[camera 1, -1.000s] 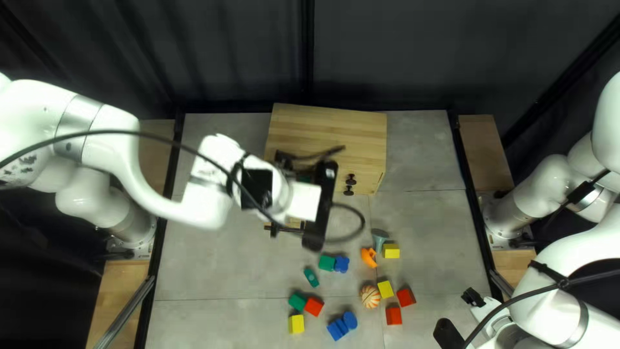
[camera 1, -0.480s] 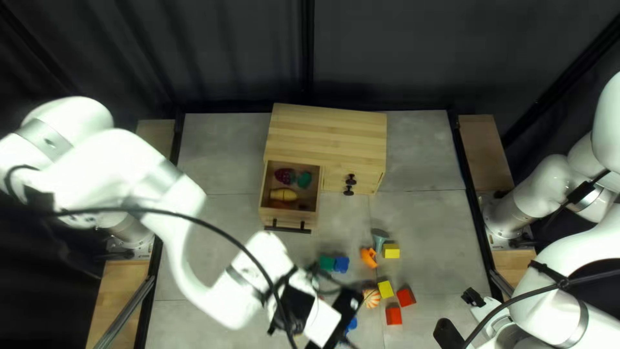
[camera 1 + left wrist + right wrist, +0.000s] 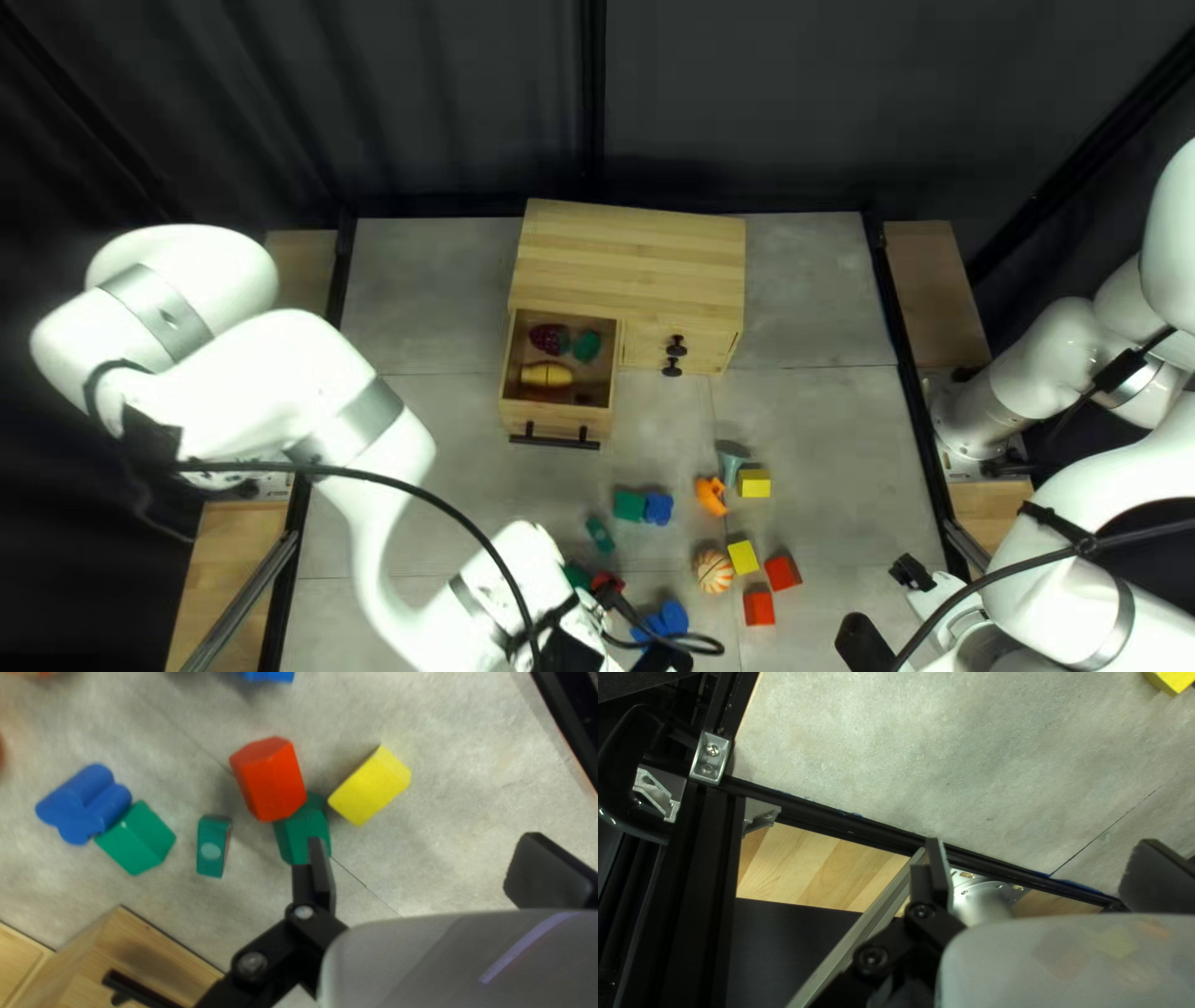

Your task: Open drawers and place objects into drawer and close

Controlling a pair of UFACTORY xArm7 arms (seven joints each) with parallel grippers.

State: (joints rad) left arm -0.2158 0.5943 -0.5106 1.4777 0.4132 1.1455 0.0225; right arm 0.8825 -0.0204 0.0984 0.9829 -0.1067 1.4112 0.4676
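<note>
The left gripper (image 3: 662, 661) hung wide and empty near the red block (image 3: 271, 784); the right gripper (image 3: 886, 609) gaped, empty, by the tabletop's (image 3: 834, 436) near right corner; the drawer (image 3: 557, 426) stood open at the cabinet's (image 3: 635, 261) near left corner.

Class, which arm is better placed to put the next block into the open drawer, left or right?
Left, I'd judge: its open gripper hovers beside the yellow block and green block, and the drawer lies nearer its base. The right gripper hangs by the table's edge rail.
</note>
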